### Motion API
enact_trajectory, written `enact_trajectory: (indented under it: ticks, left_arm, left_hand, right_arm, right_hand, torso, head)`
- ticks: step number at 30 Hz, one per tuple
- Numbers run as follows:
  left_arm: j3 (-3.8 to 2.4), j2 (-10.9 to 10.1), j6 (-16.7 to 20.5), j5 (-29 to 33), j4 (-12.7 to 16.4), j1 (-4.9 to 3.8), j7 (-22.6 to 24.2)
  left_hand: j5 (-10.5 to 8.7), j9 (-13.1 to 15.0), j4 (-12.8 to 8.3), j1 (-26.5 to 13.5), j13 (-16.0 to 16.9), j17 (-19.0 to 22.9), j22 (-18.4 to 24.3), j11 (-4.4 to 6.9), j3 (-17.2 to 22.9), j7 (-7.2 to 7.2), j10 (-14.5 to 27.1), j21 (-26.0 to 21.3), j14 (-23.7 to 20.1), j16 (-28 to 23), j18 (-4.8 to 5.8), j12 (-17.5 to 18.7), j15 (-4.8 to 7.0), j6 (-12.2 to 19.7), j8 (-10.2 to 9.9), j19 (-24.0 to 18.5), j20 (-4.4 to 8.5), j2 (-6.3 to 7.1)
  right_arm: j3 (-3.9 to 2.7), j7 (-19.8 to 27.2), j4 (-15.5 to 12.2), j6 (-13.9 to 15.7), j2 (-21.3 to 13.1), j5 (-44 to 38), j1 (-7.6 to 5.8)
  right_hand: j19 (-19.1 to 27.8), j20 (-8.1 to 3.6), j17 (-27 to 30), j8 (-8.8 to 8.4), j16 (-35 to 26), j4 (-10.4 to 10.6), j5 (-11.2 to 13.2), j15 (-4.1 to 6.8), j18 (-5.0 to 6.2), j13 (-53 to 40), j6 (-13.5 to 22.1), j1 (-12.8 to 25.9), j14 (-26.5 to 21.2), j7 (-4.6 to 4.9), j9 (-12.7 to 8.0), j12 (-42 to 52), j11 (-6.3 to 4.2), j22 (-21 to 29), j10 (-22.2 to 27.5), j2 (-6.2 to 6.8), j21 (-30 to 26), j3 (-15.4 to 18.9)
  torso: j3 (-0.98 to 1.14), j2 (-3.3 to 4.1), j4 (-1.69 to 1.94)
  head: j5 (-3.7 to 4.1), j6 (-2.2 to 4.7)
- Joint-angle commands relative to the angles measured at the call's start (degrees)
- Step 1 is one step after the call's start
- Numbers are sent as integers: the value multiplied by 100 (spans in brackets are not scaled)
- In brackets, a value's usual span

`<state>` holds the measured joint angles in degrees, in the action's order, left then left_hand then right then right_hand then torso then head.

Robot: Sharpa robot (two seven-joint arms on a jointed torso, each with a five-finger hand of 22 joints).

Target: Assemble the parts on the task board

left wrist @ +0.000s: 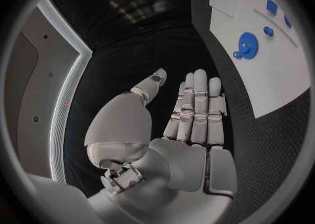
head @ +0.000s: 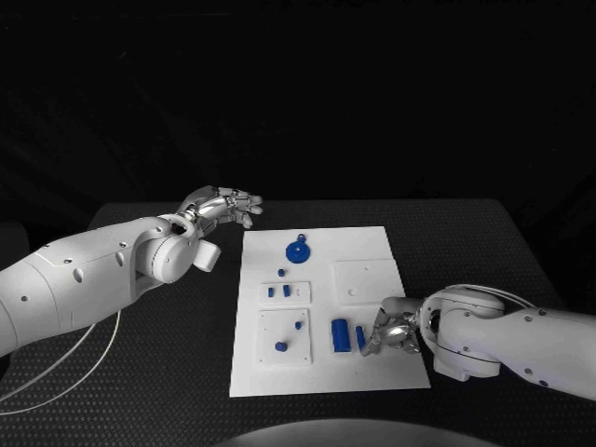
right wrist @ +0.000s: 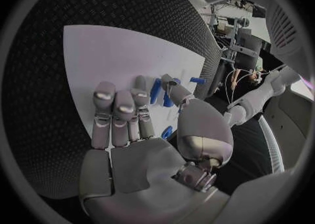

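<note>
While the task board (head: 365,372) lies flat mid-surface, the scene reads near to far:

Right hand (head: 389,331): low over the board's near right part, fingers bent down beside two blue parts; whether it grips one I cannot tell.
Long blue part (head: 340,334): lying on the board, just left of the right hand.
Slim blue part (head: 360,337): between the long part and the right fingers.
Near-left plate parts (head: 280,346): small blue pieces on a raised square.
Middle pair (head: 279,291): two short blue pieces side by side.
Round blue part (head: 297,250): on the board's far portion.
Left hand (head: 225,205): released, fingers straight, holding nothing, above the black surface (head: 151,372) just beyond the board's far left corner.
</note>
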<state>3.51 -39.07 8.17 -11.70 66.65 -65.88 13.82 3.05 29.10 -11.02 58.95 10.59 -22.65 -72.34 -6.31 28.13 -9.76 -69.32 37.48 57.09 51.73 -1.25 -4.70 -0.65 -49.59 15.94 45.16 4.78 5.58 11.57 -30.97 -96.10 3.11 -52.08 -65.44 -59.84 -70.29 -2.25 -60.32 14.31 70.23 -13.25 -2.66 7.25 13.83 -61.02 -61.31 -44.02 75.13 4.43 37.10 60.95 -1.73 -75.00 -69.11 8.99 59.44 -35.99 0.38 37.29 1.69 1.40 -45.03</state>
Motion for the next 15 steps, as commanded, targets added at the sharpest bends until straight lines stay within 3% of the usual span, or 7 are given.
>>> enact_trajectory:
  ticks: [1,7,15]
  left_arm:
    - [-3,8,-74,31,12,-2,29]
    - [-3,10,-72,31,9,-2,29]
    - [-3,10,-72,31,8,-2,21]
  left_hand:
    - [21,-8,32,-50,-1,-8,-9,-15,-7,6,39,-34,29,-34,-88,-17,-12,35,16,43,10,-13]
    - [22,-8,33,-48,-1,-10,-10,-15,-6,6,39,-36,29,-35,-88,-17,-12,35,17,43,10,-14]
    - [22,-8,33,-46,-1,-12,-12,-15,-4,7,39,-37,30,-36,-89,-18,-12,35,17,43,10,-15]
  right_arm:
    - [2,-104,37,64,29,-368,5]
    - [2,-140,119,-37,135,-572,6]
    - [3,-194,156,-57,201,-661,6]
  right_hand:
    - [31,-8,-12,-6,-7,19,-13,37,117,-8,-42,-23,10,-7,-16,-26,-25,-31,11,-158,-17,-42]
    - [40,-30,-23,-12,1,-221,-13,44,116,-11,-60,-359,6,-13,-31,-27,-31,-48,0,-402,-3,-388]
    - [37,-20,-27,-12,5,-308,-13,37,116,-12,-71,-469,8,-9,-37,-27,-26,-56,-10,-435,9,-522]
  torso:
    - [-6,1,2]
    - [-2,1,-1]
    - [0,1,-3]
  head:
    - [-8,-4]
    - [-19,-10]
    - [-25,-13]
